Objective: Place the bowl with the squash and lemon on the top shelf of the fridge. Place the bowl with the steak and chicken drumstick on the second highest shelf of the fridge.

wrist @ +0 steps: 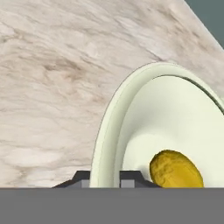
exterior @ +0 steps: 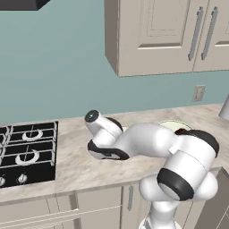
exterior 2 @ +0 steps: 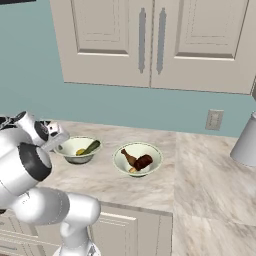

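The bowl with the squash and lemon [exterior 2: 76, 156] stands on the marble counter, left of the other bowl. The dark green squash [exterior 2: 92, 146] leans over its rim beside the yellow lemon [exterior 2: 80, 151]. My gripper [exterior 2: 59, 144] comes down on this bowl's left rim. In the hand view the cream rim [wrist: 109, 127] runs between the two fingertips, and the gripper [wrist: 107, 179] is shut on it, with the lemon [wrist: 176, 170] just inside. The second bowl [exterior 2: 120, 152] holds the steak [exterior 2: 144, 161] and the chicken drumstick [exterior 2: 128, 157]. The fridge is out of view.
A black gas hob [exterior: 27, 152] lies at the counter's left end. Wall cabinets [exterior 2: 150, 45] hang above the bowls. A grey vessel [exterior 2: 246, 142] stands at the far right, right of a wall socket [exterior 2: 214, 120]. My own arm [exterior: 147, 141] hides much of the counter in the left base view.
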